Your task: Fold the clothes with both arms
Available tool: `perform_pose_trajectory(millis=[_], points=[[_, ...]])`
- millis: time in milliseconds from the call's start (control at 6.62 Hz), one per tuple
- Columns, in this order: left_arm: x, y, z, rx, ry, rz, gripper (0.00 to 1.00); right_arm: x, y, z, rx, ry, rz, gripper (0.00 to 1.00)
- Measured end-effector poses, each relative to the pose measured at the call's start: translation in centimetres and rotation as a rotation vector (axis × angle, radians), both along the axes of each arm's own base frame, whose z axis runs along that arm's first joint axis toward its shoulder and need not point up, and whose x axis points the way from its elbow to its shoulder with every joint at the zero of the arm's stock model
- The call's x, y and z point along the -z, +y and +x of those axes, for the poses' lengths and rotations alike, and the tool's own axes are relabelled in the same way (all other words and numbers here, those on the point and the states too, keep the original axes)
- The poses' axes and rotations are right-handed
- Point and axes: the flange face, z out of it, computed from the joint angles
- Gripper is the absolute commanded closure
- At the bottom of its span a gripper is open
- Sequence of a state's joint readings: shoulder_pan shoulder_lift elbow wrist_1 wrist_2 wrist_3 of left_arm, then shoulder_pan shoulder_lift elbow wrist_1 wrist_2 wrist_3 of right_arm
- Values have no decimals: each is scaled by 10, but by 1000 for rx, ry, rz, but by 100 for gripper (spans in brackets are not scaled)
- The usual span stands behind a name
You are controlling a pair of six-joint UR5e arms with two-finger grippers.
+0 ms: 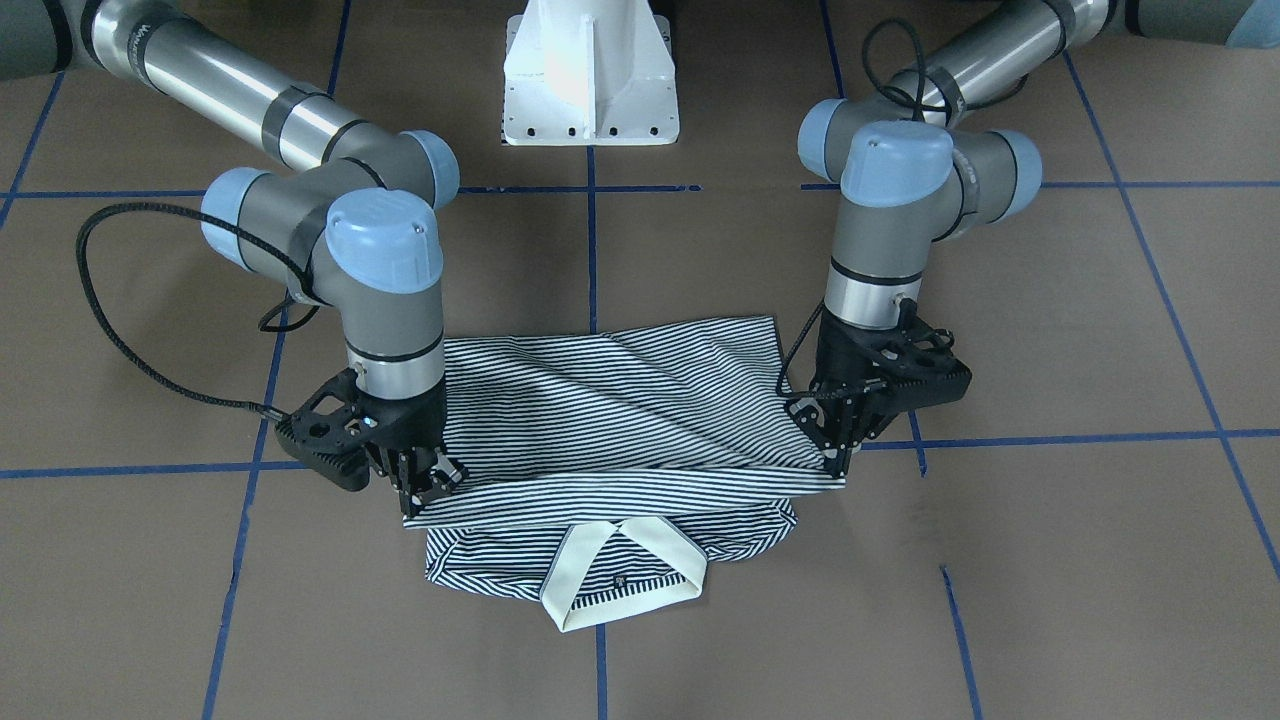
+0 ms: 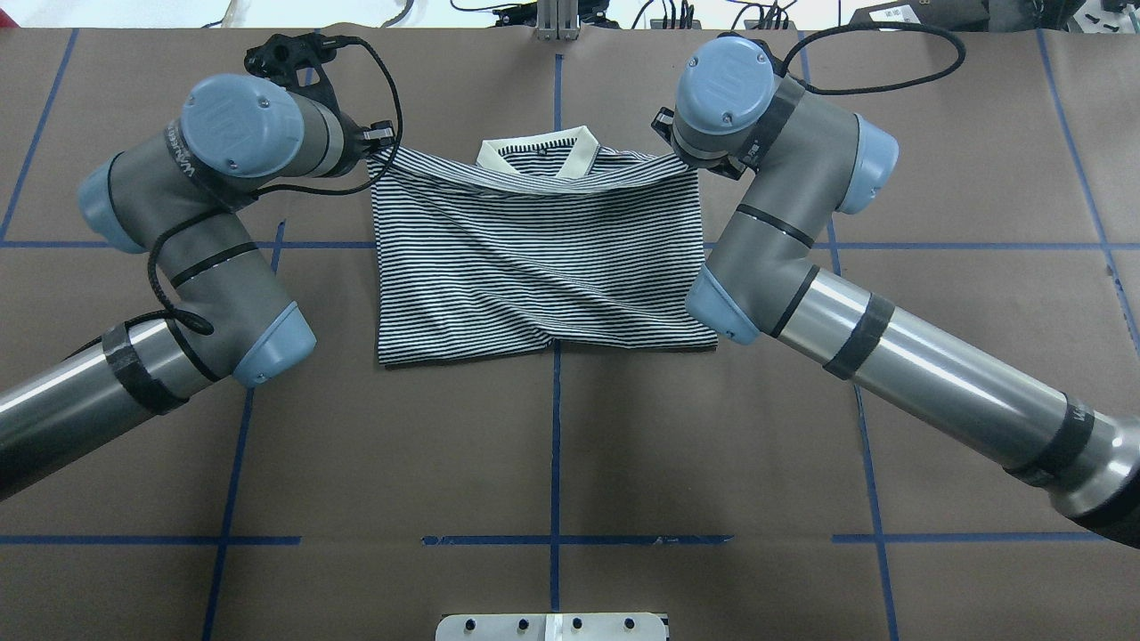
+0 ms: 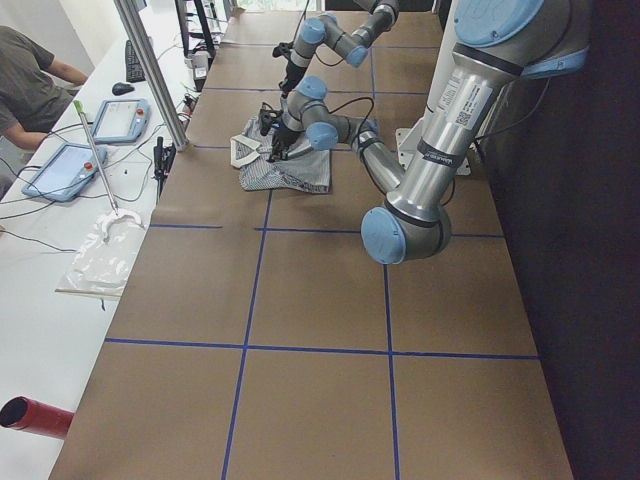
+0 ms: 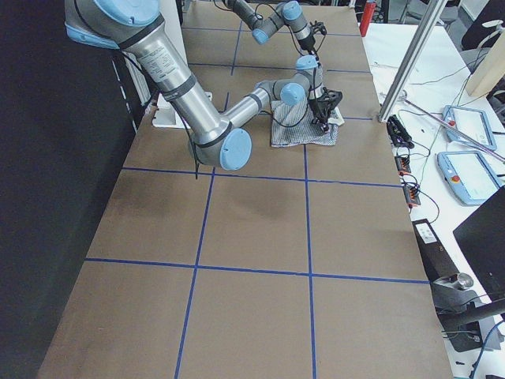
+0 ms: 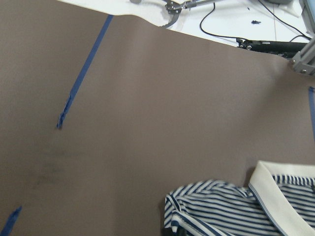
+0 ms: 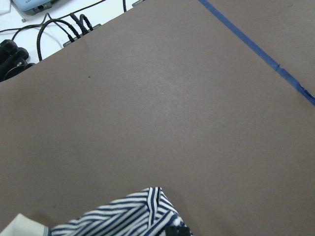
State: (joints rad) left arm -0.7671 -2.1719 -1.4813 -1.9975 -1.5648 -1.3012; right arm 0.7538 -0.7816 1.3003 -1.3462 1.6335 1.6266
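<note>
Even, diffuse light fell from above on the brown paper-covered table [image 1: 700, 620], leaving only soft shadows beside the striped navy-and-white polo shirt [image 1: 600, 410]. The white metal pedestal base [image 1: 590, 70] glared, blown out. Both wrist views looked slightly soft.

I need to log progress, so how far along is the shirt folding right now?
Done: the polo shirt is doubled over, its lower half brought up to just short of the white collar. In hand: the left gripper and right gripper pinch the two corners of that top layer, its edge taut between them. Left: releasing, smoothing the creases, probably a further fold.
</note>
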Motion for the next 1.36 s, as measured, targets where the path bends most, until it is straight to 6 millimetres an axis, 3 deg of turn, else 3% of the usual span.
perform_pose_trajectory(millis=[302,453,604,755,906,1057,1208,1360], points=[[-31,-25,18,6,-33,15,100,-11,-28,-17,6,-5,6,100],[-37,-28,22,1,-41,18,72,-16,-33,-22,7,0,2,68],[-38,-28,25,-3,-43,19,62,-19,-36,-24,7,3,2,43],[-39,-28,25,-6,-42,24,60,-19,-37,-26,7,-3,8,36],[-40,-26,23,-11,-31,45,60,-15,-37,-26,6,-15,18,35],[-45,-22,17,-16,4,88,57,-8,-30,-19,12,-43,29,27],[-52,-15,11,-20,41,125,56,-10,-4,-5,37,-90,38,18],[-57,-8,8,-24,60,143,53,-26,43,10,78,-141,36,17]])
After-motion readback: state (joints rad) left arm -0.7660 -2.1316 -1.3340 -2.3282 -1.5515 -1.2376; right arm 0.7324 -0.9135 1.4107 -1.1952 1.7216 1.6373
